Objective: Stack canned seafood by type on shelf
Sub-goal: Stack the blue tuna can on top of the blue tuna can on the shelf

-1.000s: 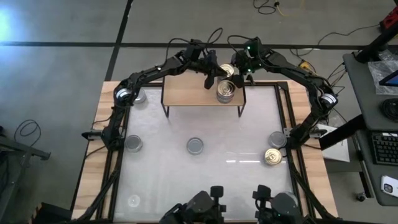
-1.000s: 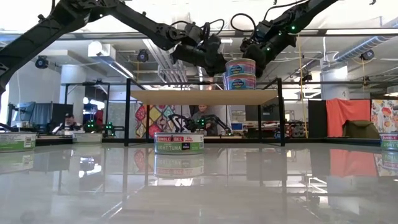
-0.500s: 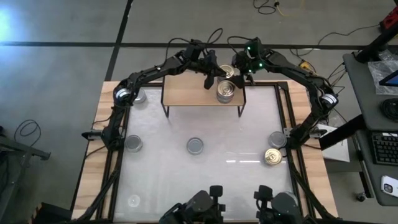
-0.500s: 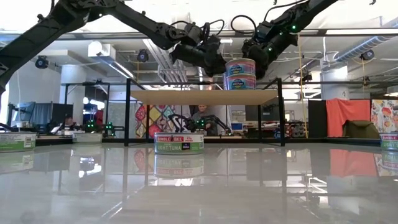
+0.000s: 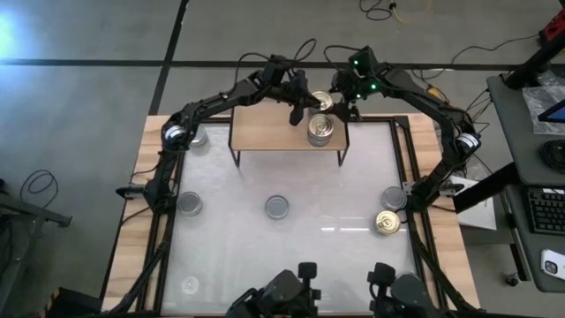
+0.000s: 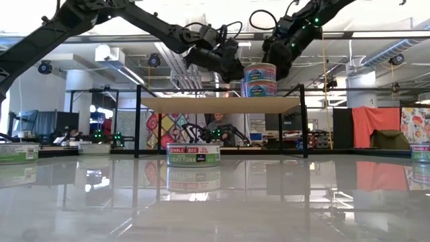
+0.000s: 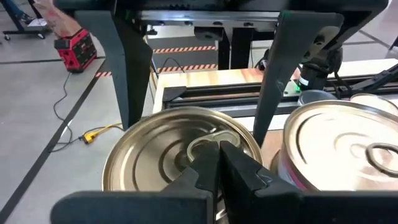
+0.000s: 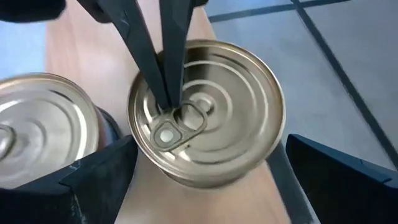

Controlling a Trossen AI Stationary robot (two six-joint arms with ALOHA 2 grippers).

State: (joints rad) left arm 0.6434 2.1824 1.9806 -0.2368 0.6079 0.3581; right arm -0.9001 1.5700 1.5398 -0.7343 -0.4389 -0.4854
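A gold-topped tin (image 5: 322, 100) stands at the far right of the wood-topped shelf (image 5: 265, 132). A silver-topped tin (image 5: 320, 130) is just nearer on the plank. In the low view the silver-topped tin shows directly above another tin (image 6: 259, 87). My left gripper (image 5: 309, 104) is shut, its tips on the gold tin's top (image 7: 180, 155). My right gripper (image 5: 342, 99) is open. Its fingers (image 8: 93, 180) stand apart on either side of the gold tin (image 8: 208, 112) and touch nothing. My left gripper has its shut fingertips (image 8: 163, 81) set on the gold tin's top, at the pull tab (image 8: 186, 118). They slant down from above, coming from the table's left. The tin stands upright beneath them. The tin rests on the plank.
Several more tins stand on the glossy table: silver ones (image 5: 191, 203) (image 5: 277, 207) (image 5: 394, 198), a gold one (image 5: 386, 223) at the right and one (image 5: 196, 135) by the left arm. The shelf's left half (image 5: 256, 131) is bare wood. Thin black shelf legs (image 6: 138, 128) reach the table.
My right gripper has moved only slightly and is still open around the gold tin. The left gripper and both tins on the shelf have kept still.
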